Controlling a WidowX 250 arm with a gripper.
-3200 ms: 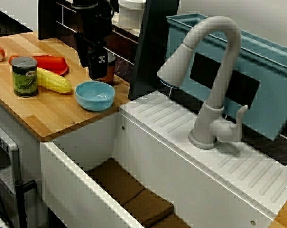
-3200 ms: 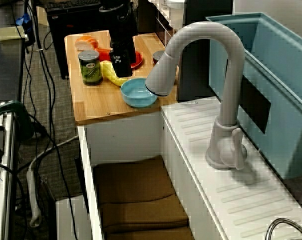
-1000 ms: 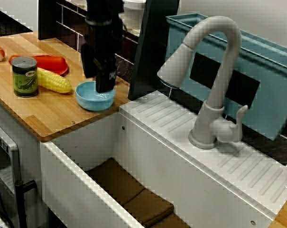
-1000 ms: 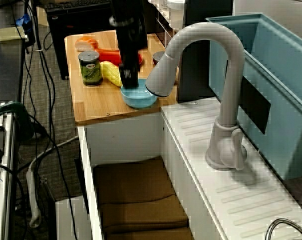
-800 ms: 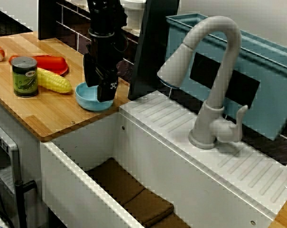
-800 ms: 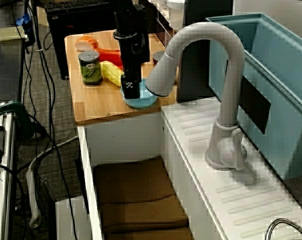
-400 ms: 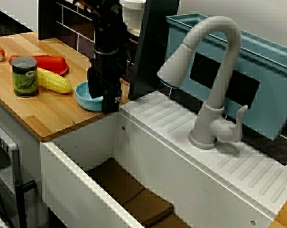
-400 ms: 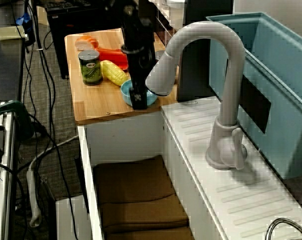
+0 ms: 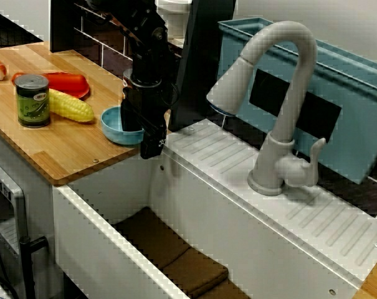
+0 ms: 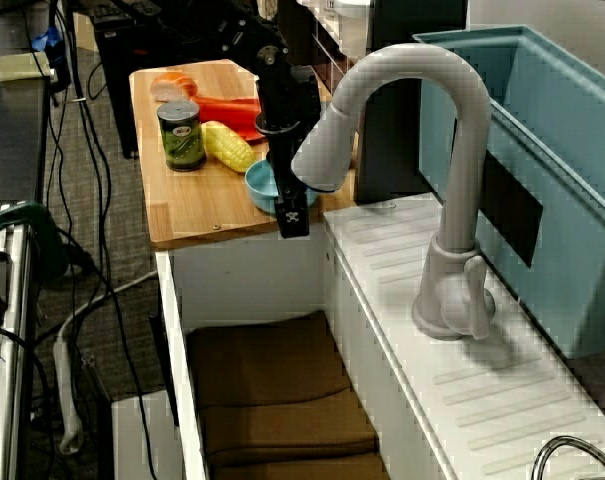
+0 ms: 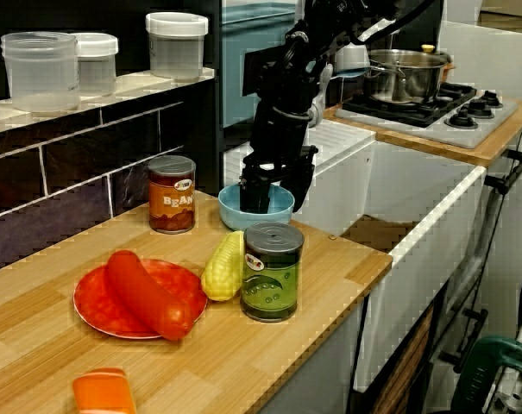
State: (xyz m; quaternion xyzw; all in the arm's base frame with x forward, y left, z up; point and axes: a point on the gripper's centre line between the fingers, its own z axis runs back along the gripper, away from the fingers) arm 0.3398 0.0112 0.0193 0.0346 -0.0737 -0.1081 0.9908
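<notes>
1. High view across the sink: the gripper [image 9: 141, 140] is down at the sink-side rim of the blue bowl [image 9: 115, 129]. The bowl sits on the wooden counter [image 9: 70, 148], right at the corner where the counter meets the sink [image 9: 101, 240]. The fingers look apart, straddling the rim, not pinched on it as far as I can see.
2. Same view, containers: the sink has only brown mats [image 9: 176, 252] on its floor. The teal bin [image 9: 356, 118] behind the faucet [image 9: 281, 99] hides its inside.
3. View from the faucet end: the gripper [image 10: 288, 212] hangs just beside the faucet head, with the blue bowl [image 10: 259, 185] peeking out behind it. My worry here is that any swing toward the sink could clip the spout.
4. The bowl is also near the counter edge, so I reckon a thin one-sided rim grab could tilt it and let it slide off into the sink.
5. Counter-level view, the clearest one: one finger [image 11: 254, 191] is inside the blue bowl [image 11: 254, 221] and the other is outside. The bowl looks otherwise empty.
6. Same view: the red plate [image 11: 92, 312] holds a sausage [image 11: 144, 293]. The corn [image 11: 226, 266] and green can [image 11: 272, 272] sit just in front of the bowl, and the bean can [image 11: 172, 194] is beside it — a sideways drag could knock them.
7. The lidded jars [image 11: 176, 43] on the shelf look empty. The pot [image 11: 403, 76] on the stove — can't tell what's in it.
</notes>
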